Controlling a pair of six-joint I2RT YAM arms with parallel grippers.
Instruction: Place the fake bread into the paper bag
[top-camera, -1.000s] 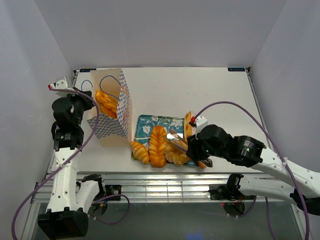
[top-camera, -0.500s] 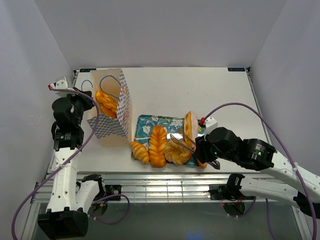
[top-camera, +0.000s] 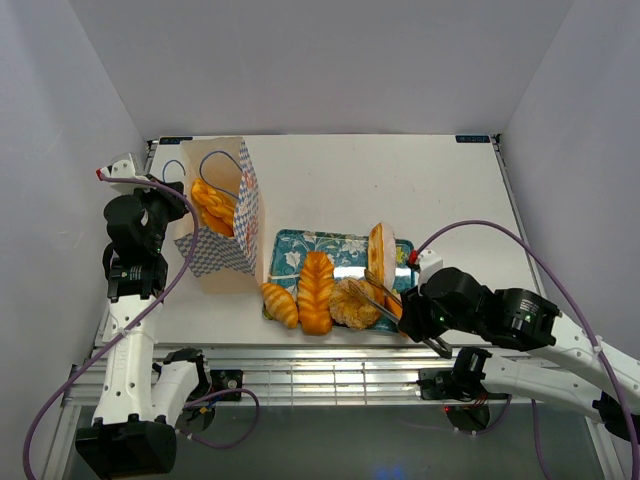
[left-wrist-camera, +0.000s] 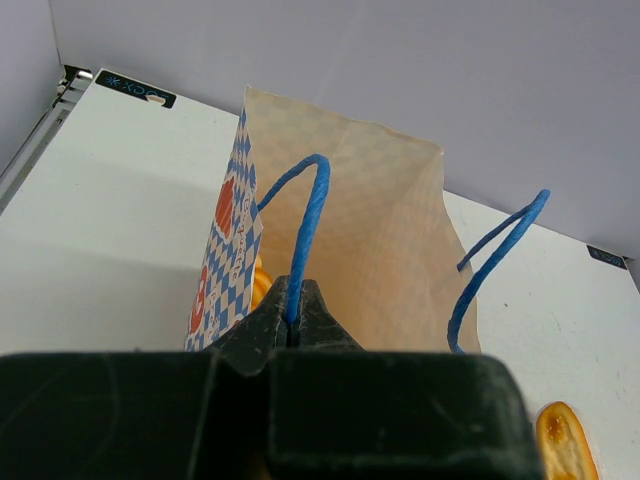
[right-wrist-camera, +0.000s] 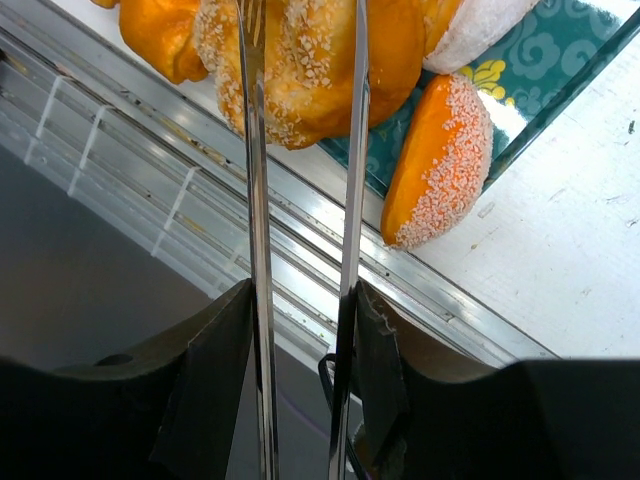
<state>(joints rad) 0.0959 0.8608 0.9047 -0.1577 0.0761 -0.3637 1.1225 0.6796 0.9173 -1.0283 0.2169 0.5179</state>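
Note:
The paper bag (top-camera: 222, 218) stands upright at the left with a braided pastry (top-camera: 211, 205) inside. My left gripper (left-wrist-camera: 297, 298) is shut on the bag's blue cord handle (left-wrist-camera: 308, 215). More fake bread lies by the teal tray (top-camera: 296, 246): a croissant (top-camera: 280, 304), a braided loaf (top-camera: 316, 290), a sesame bun (top-camera: 350, 304) and a bun on edge (top-camera: 377, 254). My right gripper (right-wrist-camera: 300, 300) holds metal tongs (right-wrist-camera: 254, 150). Their arms reach over the sesame bun (right-wrist-camera: 310, 70); their tips are in view. A sugared orange piece (right-wrist-camera: 440, 165) lies beside them.
The tray (right-wrist-camera: 560, 90) and pastries sit at the table's near edge, right above the metal rail (top-camera: 330, 355). The grey enclosure walls stand close on the left, right and back. The left arm (top-camera: 135, 250) stands beside the bag.
My right arm has drawn back to the right and toward the near edge, so the tongs now reach the sesame bun from farther away. The left gripper and the bag have not moved.

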